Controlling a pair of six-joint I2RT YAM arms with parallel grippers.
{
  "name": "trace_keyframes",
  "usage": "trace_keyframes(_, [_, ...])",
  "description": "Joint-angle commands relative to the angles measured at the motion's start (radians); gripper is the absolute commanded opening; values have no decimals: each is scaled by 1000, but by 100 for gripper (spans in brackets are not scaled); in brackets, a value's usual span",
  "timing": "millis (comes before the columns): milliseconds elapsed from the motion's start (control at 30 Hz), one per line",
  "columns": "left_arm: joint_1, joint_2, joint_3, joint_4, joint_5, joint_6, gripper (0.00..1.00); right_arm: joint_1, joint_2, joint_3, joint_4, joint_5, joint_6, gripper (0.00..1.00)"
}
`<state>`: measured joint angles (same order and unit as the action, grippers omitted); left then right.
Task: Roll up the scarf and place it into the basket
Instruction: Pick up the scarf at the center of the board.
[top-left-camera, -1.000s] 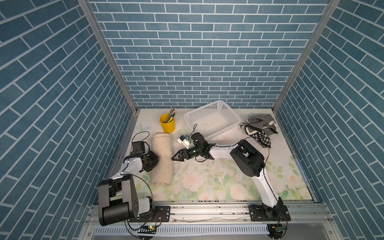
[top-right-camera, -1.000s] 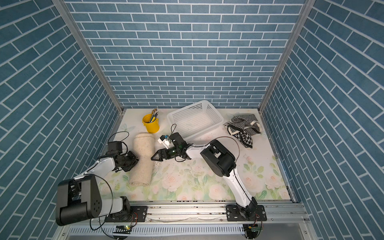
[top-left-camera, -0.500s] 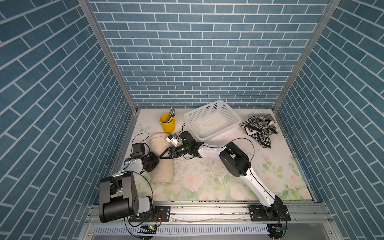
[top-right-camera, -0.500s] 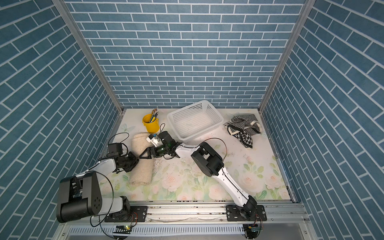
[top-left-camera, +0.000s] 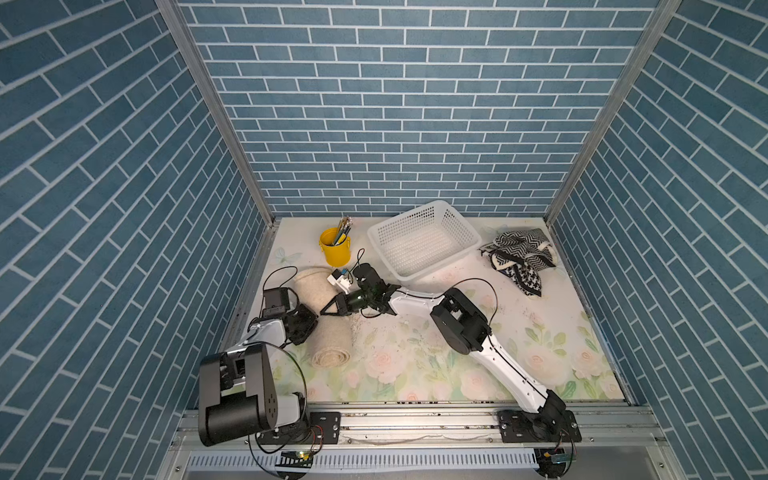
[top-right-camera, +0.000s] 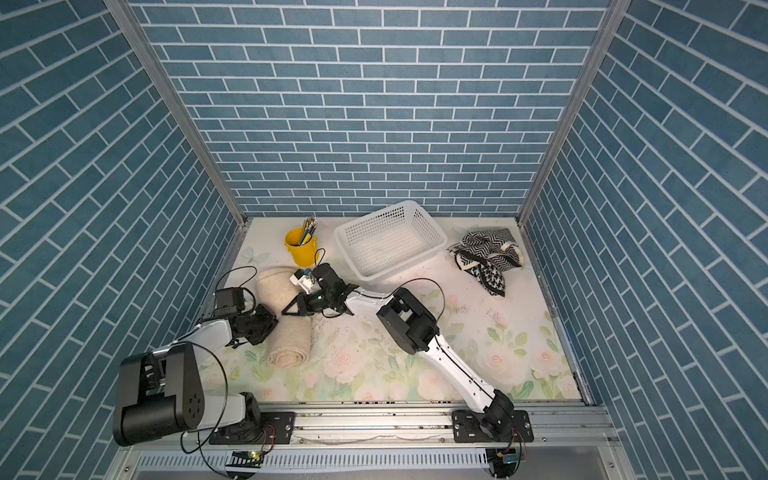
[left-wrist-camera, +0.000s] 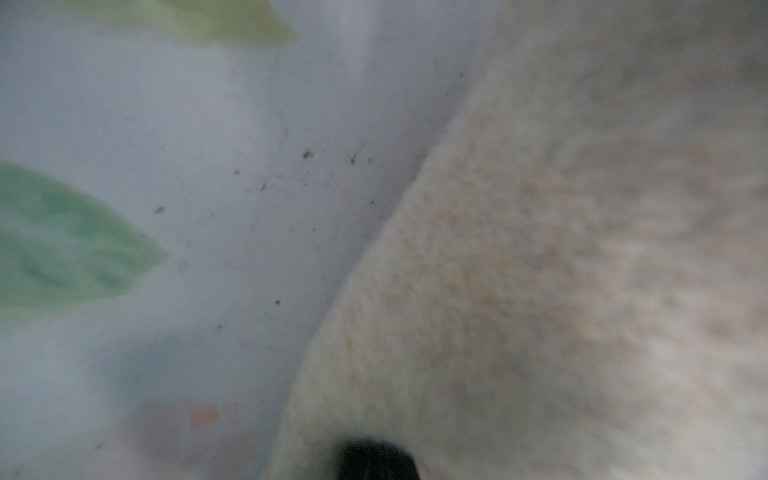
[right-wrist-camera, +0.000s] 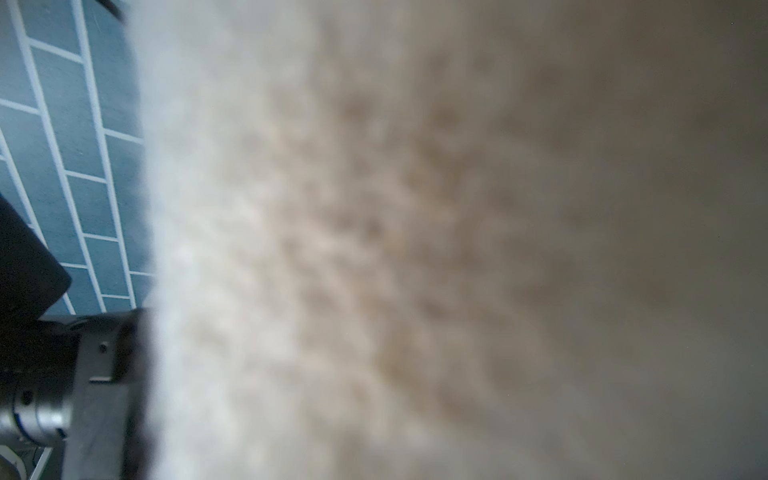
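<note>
The floral counter (top-left-camera: 457, 365) carries everything. In both top views the cream scarf (top-left-camera: 332, 340) lies on it as a long roll by its left edge, spiral end toward the front, far end just before the yellow bucket (top-left-camera: 336, 251). It is outside the white basket (top-left-camera: 457, 226), which stands at the back beside a black-and-white cloth (top-left-camera: 519, 257). The right pincer (top-left-camera: 328, 309) lies across the middle of the roll; it stands nearly closed, most likely on the scarf, though its wrist view is only blurred scarf (right-wrist-camera: 415, 249) and a strip of brick wall (right-wrist-camera: 62, 145). The left pincer (top-left-camera: 305, 328) is closed tight against the roll's left flank. Only its wrist view shows the scarf's edge (left-wrist-camera: 540, 270) meeting speckled counter (left-wrist-camera: 208, 166), with one dark fingertip (left-wrist-camera: 374, 459); whether fabric is pinched is unclear
</note>
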<state>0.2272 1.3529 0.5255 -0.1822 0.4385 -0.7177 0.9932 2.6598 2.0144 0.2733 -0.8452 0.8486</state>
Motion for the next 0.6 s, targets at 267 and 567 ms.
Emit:
trace_keyframes(267, [-9,-176,163,-304,-13,66,6,-17,-351,-291,-133,92,-222,0])
trace_keyframes(567, [-8,-198,168,-317,-8,71,6,-151,-693,-494,9,30,-203,0])
